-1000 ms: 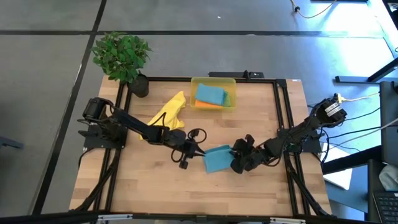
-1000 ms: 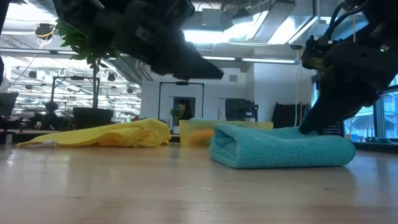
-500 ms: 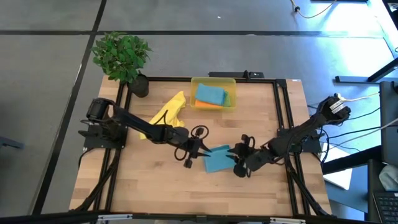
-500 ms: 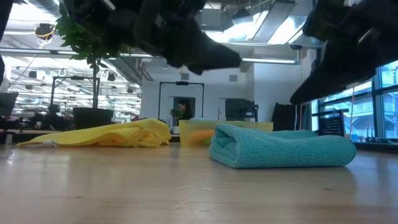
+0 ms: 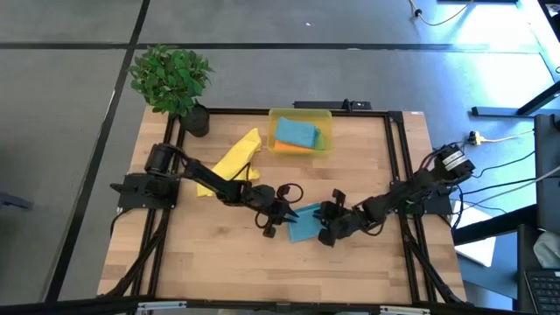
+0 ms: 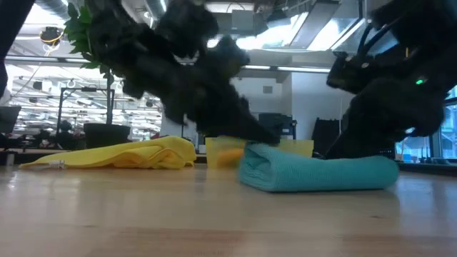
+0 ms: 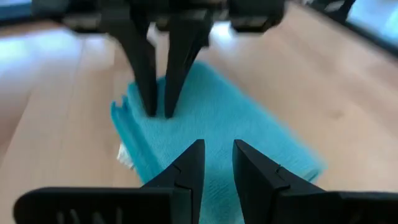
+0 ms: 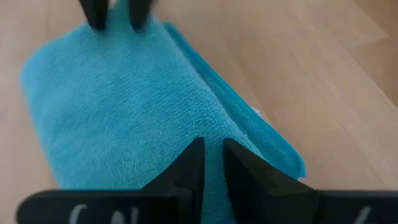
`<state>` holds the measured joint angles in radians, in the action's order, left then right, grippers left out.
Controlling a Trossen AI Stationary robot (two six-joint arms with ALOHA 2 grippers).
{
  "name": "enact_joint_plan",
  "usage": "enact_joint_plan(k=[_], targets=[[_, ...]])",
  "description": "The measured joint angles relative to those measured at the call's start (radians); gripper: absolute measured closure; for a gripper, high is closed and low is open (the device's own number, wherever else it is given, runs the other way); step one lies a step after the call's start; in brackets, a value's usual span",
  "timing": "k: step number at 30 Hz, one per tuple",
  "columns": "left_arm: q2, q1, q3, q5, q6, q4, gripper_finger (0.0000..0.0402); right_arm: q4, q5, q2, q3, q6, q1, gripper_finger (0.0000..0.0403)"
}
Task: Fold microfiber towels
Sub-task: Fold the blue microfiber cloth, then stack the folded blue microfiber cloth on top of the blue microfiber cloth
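A folded teal towel (image 5: 304, 229) lies flat on the wooden table, its rounded fold (image 6: 251, 171) toward the left arm. My left gripper (image 5: 288, 220) has come down on that end, its fingers a narrow gap apart (image 7: 217, 152). My right gripper (image 5: 323, 230) is at the opposite end, its fingers nearly together (image 8: 213, 152) on the cloth. A crumpled yellow towel (image 5: 234, 160) lies flat at the far left. My left gripper slants down from the table's left, and its fingertips (image 8: 97, 22) meet the towel's top surface (image 7: 214, 127) near the folded end. Cloth shows in the narrow gap; whether any is pinched I cannot tell. The towel stays flat on the table. My right gripper slants down from the table's right. Its two fingers close on a raised ridge of the towel's top layer (image 8: 208, 127) near the right end, with the fingers astride the ridge. The towel lies on the table, its top sunk a little under the gripper.
A translucent yellow bin (image 5: 300, 113) at the far edge holds folded teal, orange and green cloths. A potted plant (image 5: 171, 79) stands at the far left corner. Black frame rails (image 5: 395, 175) run along the table's sides. Bare wood lies toward the near edge.
My left gripper has moved down and toward the table's right, from above the bare wood onto the towel's folded end. My right gripper lifted off the towel's right end, then came down on it again, rolling at the wrist. The towel's right end now sits a little lower.
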<state>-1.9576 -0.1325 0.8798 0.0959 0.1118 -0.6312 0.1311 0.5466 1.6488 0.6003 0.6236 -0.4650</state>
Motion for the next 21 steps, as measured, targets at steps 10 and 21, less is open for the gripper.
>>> enact_joint_plan(k=[10,21], targets=[[-0.054,0.075,0.009,-0.117,0.003,0.111,0.0328,0.131,0.001,0.091,0.001,-0.058,0.095,0.0340],[-0.022,0.098,0.010,-0.144,0.022,0.246,0.0328,0.230,-0.011,0.099,-0.001,-0.134,0.203,0.0328]])
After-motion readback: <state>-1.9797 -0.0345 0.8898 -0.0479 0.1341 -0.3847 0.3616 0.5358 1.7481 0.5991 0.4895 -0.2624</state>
